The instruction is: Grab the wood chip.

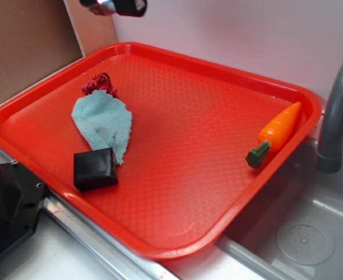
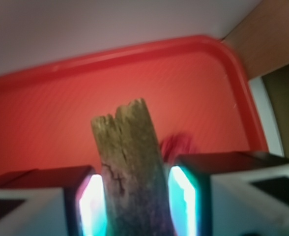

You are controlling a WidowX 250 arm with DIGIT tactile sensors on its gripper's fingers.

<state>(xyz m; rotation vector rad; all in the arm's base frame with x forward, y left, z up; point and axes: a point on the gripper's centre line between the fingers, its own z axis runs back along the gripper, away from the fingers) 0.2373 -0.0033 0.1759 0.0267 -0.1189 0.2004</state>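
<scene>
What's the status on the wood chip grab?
Gripper shut on the chip, raised above the tray. Chip upright between the fingers, clear of the tray floor. Red scrap below; nothing in the way.

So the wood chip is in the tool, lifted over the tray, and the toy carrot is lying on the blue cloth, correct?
Not quite. The toy carrot lies alone by the tray's right rim, far from the blue cloth, as the exterior view shows. The wood chip does sit between the tool's fingers.

On the tray [image 1: 177,227], a cloth [image 1: 103,123] lay left, a crumpled scrap [image 1: 100,84] behind it, a block [image 1: 95,169] before it. A toy carrot [image 1: 275,134] lay right, beside the faucet [image 1: 336,111].
</scene>
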